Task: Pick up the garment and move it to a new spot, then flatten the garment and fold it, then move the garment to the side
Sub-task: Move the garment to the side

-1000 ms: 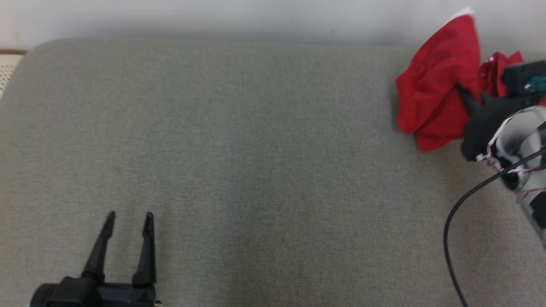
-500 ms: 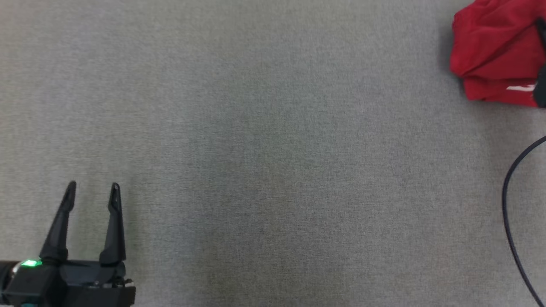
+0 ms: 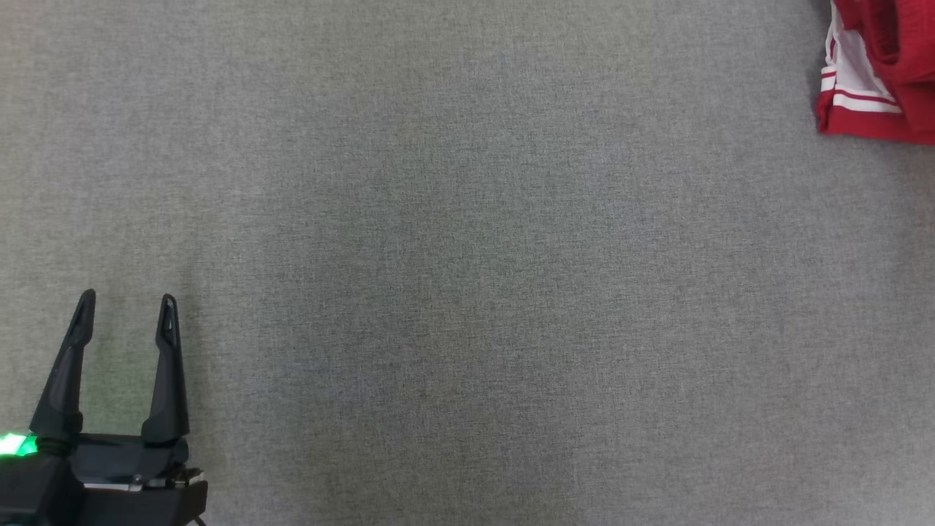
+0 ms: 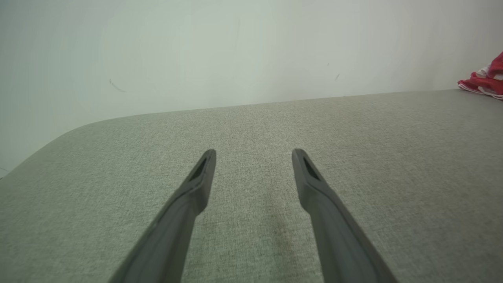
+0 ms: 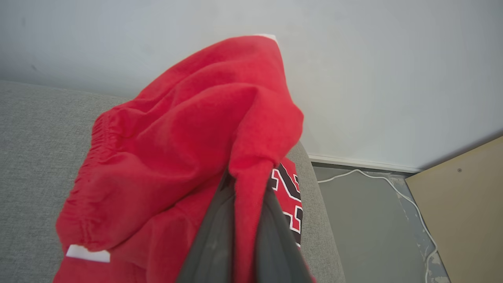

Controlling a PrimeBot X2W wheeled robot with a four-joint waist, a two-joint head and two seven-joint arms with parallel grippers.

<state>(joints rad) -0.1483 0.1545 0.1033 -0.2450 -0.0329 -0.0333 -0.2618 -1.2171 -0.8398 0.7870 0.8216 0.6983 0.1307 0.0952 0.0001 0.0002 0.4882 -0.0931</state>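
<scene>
Since a second ago the head camera has tipped down and closer, so the wall and the far rim of the desk have left the head view, and the red garment point(image 3: 876, 73) now sits cut off in its far right corner, showing a white panel with red stripes where a bunched red fold showed before. From the right wrist, the garment point(image 5: 177, 149) is a heap of red cloth with a gathered elastic band, white trim and black-and-white lettering, piled at the far right end of the desk close to the wall. The right pincer point(image 5: 249, 184) is closed tight on a fold of it: the cloth runs down between the two dark fingers point(image 5: 212, 243) and drapes over their tips. Seen from the left wrist, the garment point(image 4: 481, 82) is a small red and white patch at the far right, well apart from the left pincer point(image 4: 254, 153). That left pincer point(image 3: 127, 299) is at the near left of the grey cloth-covered desk point(image 3: 467, 256), its jaws spread wide with nothing between them, and a green light point(image 3: 11, 444) glows at its base. Beyond the right end of the desk are a grey floor point(image 5: 365, 220), a white cable point(image 5: 393, 182) along it, and a tan board point(image 5: 463, 196).
</scene>
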